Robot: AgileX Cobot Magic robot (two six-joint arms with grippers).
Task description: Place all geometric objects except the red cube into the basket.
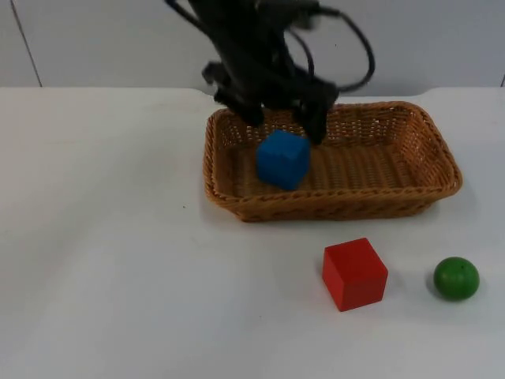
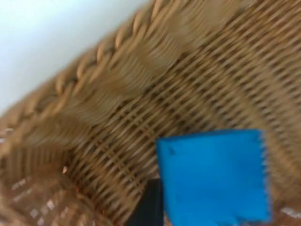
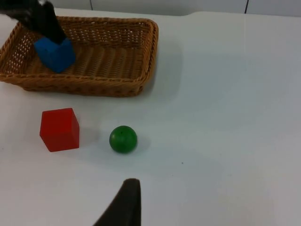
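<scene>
The white desk (image 1: 118, 260) carries a wicker basket (image 1: 410, 185). The left hand (image 1: 284, 118) hangs over the basket's left part, fingers spread, with the blue cube (image 1: 282, 159) just below them inside the basket. The red cube (image 1: 354, 273) and green ball (image 1: 456, 278) sit on the desk in front. The right hand (image 3: 123, 207) waits above the desk; its grip cannot be told.

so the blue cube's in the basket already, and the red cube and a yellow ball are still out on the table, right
Not quite: the ball is green, not yellow, as the top view shows. The rest holds: the blue cube is in the basket, below the left gripper, and the red cube sits on the table beside the ball.
</scene>
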